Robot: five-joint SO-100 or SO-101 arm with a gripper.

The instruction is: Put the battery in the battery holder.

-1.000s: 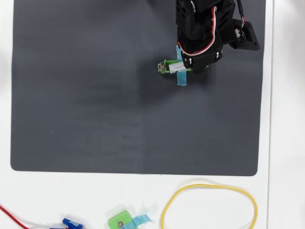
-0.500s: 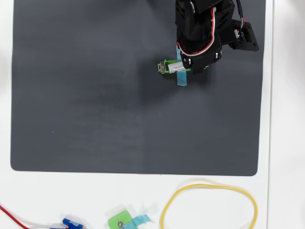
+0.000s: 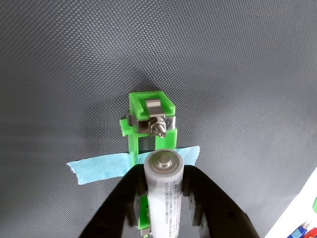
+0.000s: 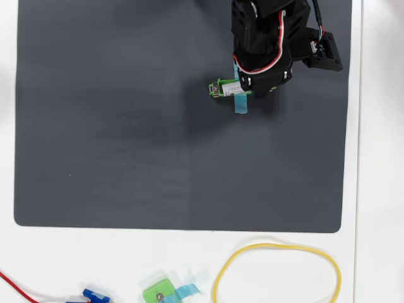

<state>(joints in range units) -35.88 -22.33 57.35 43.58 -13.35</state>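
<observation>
The battery (image 3: 164, 191), a silver-white cylinder with grey print, is clamped between my black fingers (image 3: 215, 201) in the wrist view, tilted over the green battery holder (image 3: 148, 116). My gripper (image 3: 166, 198) is shut on it. The holder's far end shows a metal clip and a screw; light-blue tape (image 3: 106, 166) crosses it. In the overhead view the holder (image 4: 218, 88) lies on the dark mat at the upper right, the battery (image 4: 230, 88) lies along it, and my gripper (image 4: 252, 85) covers its right end.
A dark grey mat (image 4: 126, 126) covers most of the white table. Along the table's near edge lie a yellow rubber-band loop (image 4: 278, 271), a small squarish green piece with blue tape (image 4: 161, 292), a blue part (image 4: 95, 295) and a red wire (image 4: 16, 285).
The arm and the battery have hardly moved in the overhead view. The holder has stayed in place.
</observation>
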